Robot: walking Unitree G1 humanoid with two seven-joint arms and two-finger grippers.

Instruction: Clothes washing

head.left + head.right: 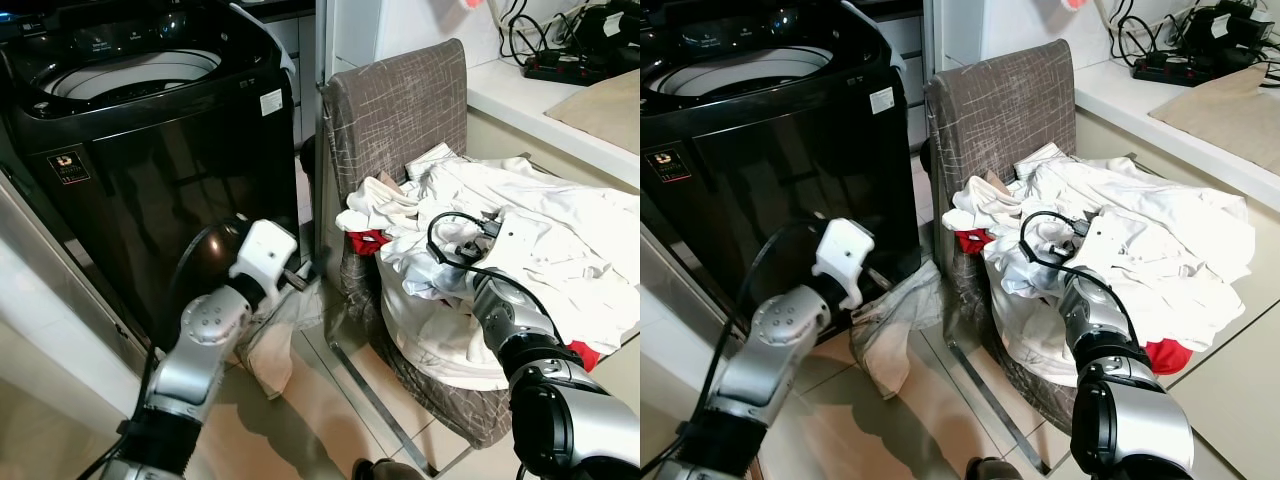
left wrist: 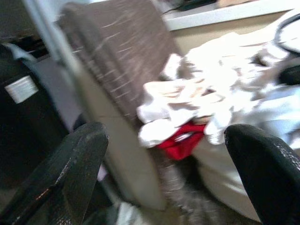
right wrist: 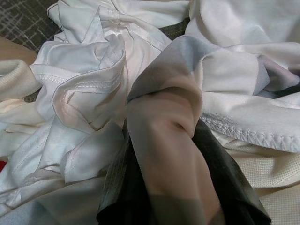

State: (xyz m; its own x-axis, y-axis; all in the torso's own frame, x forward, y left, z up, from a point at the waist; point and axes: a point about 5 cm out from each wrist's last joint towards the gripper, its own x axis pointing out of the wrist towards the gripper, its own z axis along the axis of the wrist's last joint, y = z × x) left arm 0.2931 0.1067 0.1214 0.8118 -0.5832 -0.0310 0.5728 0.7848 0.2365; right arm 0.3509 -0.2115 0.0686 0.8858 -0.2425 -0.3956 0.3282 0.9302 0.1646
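The white clothes (image 1: 520, 240) lie heaped on the brown chair (image 1: 400, 110) beside the open washing machine (image 1: 130, 120). The right gripper (image 3: 178, 187) is buried in the pile, pinched shut on a fold of white cloth. Best lift straight up, slowly, so neighbouring garments fall free. The left gripper (image 2: 164, 173) hangs wide open and empty near the machine's front.

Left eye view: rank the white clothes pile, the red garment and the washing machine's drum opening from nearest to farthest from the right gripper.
1. White clothes pile: the right gripper is buried in it on the chair.
2. Red garment: at the pile's left edge.
3. Drum opening: far left, atop the washing machine.
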